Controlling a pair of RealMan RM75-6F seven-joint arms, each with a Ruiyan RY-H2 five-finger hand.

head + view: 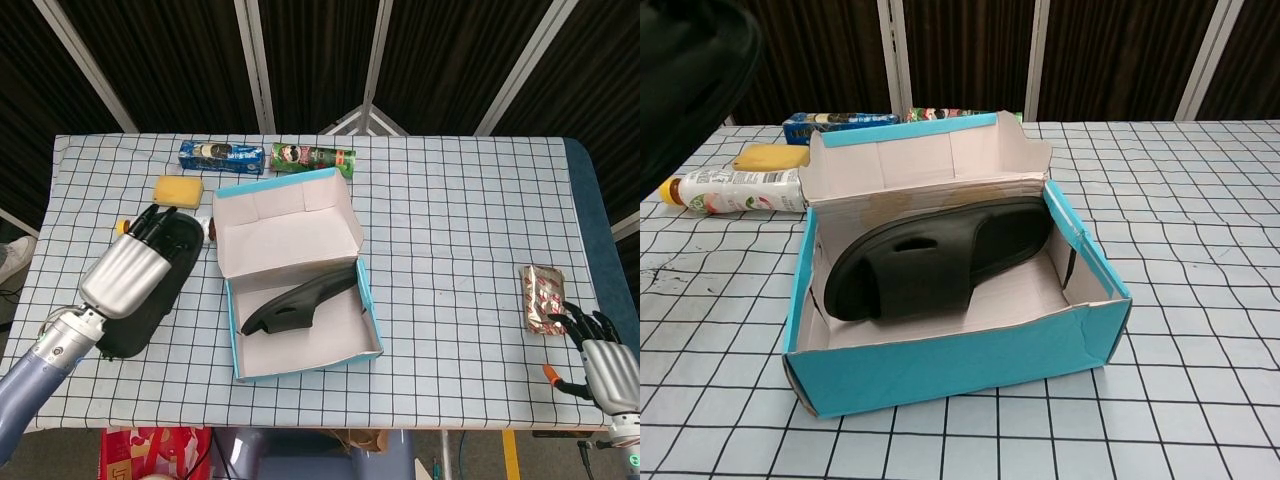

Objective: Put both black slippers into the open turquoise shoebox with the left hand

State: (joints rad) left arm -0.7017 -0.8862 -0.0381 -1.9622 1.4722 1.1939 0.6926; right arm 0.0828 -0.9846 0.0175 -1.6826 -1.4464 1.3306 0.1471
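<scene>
Left hand (128,275) grips second slipper (150,290), raised off tabletop (460,220) left of shoebox (300,362) to clear its wall. First slipper (298,300) lies inside. Right hand (598,350) idle, fingers spread, holding nothing.

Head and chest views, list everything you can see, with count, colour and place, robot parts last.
Shoebox: one, turquoise, open, table centre.
Slippers: two, black; one inside the shoebox, one lifted left of it.
Sponge: one, yellow, rear left.
Bottle: one, white label, yellow cap, lying left.
Blue packet: one, rear.
Green packet: one, rear.
Snack packet: one, brownish, right edge.
Left hand: silver, holds the lifted slipper.
Right hand: dark-fingered, open, bottom right.
</scene>
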